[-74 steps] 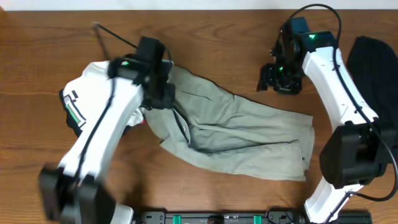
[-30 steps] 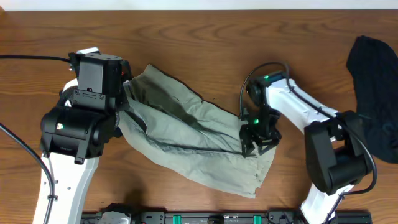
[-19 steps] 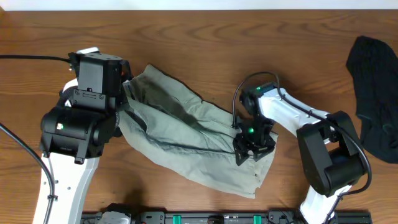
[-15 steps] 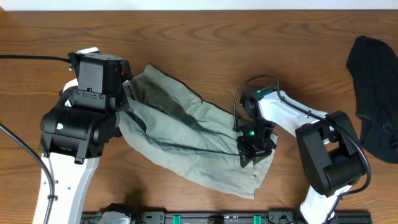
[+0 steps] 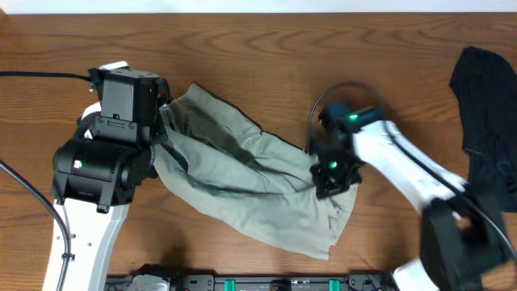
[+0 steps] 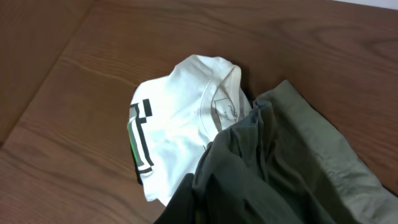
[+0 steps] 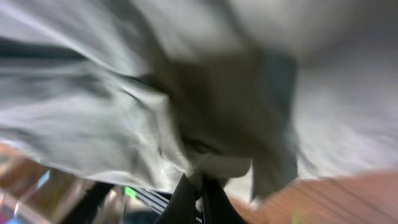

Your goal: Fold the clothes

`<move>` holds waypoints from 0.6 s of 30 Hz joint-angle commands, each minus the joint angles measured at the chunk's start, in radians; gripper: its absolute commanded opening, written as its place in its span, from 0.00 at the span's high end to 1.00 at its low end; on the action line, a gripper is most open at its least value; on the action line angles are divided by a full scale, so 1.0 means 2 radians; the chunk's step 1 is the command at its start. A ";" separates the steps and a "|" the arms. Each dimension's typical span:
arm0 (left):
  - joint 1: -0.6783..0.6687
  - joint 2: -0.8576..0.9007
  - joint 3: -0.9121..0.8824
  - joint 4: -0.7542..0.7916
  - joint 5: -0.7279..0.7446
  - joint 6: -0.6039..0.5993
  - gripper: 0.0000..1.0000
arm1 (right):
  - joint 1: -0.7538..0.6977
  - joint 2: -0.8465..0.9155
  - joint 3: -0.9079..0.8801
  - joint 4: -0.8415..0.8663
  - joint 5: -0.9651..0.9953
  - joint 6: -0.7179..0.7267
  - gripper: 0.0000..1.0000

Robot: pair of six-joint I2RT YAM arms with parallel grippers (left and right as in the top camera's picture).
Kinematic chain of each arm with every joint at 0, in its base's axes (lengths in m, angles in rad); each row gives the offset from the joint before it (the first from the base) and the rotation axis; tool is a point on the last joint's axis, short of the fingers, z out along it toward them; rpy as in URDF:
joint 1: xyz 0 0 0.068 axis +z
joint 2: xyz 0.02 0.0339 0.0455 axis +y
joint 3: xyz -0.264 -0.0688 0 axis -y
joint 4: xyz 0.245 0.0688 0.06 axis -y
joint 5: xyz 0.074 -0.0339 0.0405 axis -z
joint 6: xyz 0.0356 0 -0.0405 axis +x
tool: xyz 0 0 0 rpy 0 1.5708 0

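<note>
The khaki shorts [image 5: 242,182] lie crumpled across the middle of the table. My left gripper [image 5: 161,139] is shut on their left edge; in the left wrist view its dark fingers [image 6: 196,202] pinch the olive fabric [image 6: 298,155]. Beside that grip lies a white garment [image 6: 180,118] with green and black stripes, hidden under the left arm from overhead. My right gripper [image 5: 331,174] is shut on a fold at the shorts' right end. The blurred right wrist view shows grey cloth [image 7: 124,112] bunched between the fingertips [image 7: 199,198]. A black garment [image 5: 485,113] lies at the far right.
The wooden table [image 5: 242,48] shows bare along the back. A black cable [image 5: 32,75] runs in from the left edge to the left arm. The right arm's white link [image 5: 412,174] stretches toward the black garment. A dark rail with green parts [image 5: 283,284] lines the front edge.
The right gripper's jaws closed on the shorts' right end, and the right arm is now blurred, swinging to the right. Left arm raised and shifted sideways, its grip unchanged.
</note>
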 commanded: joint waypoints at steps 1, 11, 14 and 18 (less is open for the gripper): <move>0.003 -0.005 0.029 0.002 -0.009 0.005 0.93 | -0.035 -0.066 0.044 0.003 0.064 0.070 0.99; 0.002 -0.005 0.128 0.003 0.094 0.046 0.94 | -0.175 -0.198 0.118 0.024 0.181 0.180 0.99; 0.002 -0.005 0.153 0.006 0.132 0.046 0.94 | -0.213 -0.215 0.138 0.026 0.181 0.180 0.99; 0.002 -0.005 0.177 0.033 0.161 0.046 0.94 | -0.258 -0.224 0.180 0.033 0.176 0.176 0.99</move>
